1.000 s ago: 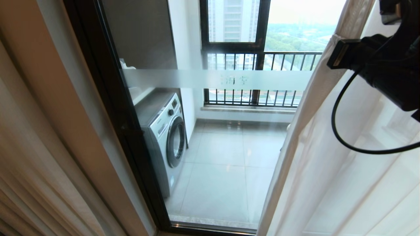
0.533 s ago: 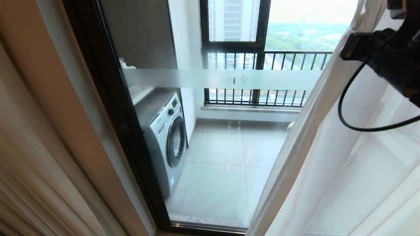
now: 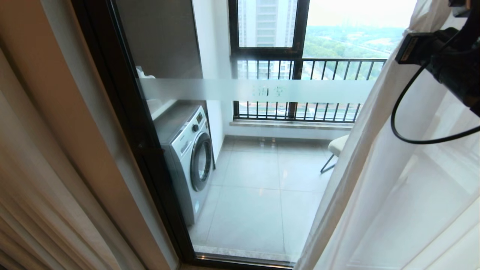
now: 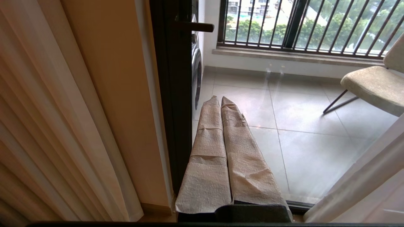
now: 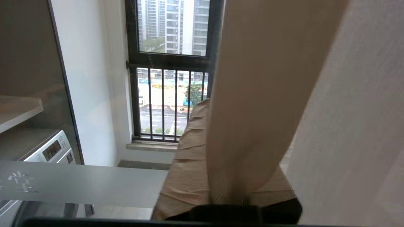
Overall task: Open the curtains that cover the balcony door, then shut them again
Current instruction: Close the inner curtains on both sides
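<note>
- The curtains (image 3: pixel 378 176) hang in two parts. The white sheer is on the right side of the head view, and its edge runs at a slant from the top right down to the floor. The beige-grey drape (image 3: pixel 33 180) is gathered in pleats at the far left.
- Between the two parts the balcony door (image 3: pixel 243 92) is uncovered. Its black frame stands just beside the left drape, and the frosted white stripe with small characters crosses the glass.
- The right gripper (image 5: pixel 233 189) is at the edge of the sheer. In the right wrist view a fold of the curtain fabric goes down between the two paper-wrapped fingers (image 5: pixel 186 170). The fingers stand a little apart around the fold; I cannot tell if they press on it or only lie beside it.
- The right arm (image 3: pixel 450 63) is raised high at the upper right of the head view, in front of the sheer, with a black cable (image 3: pixel 397 123) hanging from it in a loop.
- The left gripper (image 4: pixel 221 101) is low, near the door frame, pointing toward the glass and the floor. Its two wrapped fingers lie together with nothing between them.
- Behind the glass there are a washing machine (image 3: pixel 191 157) on the left, a grey tiled floor (image 3: pixel 258 195), a chair (image 3: pixel 337 146) partly behind the sheer, and a window with a barred railing (image 3: pixel 300 90).
</note>
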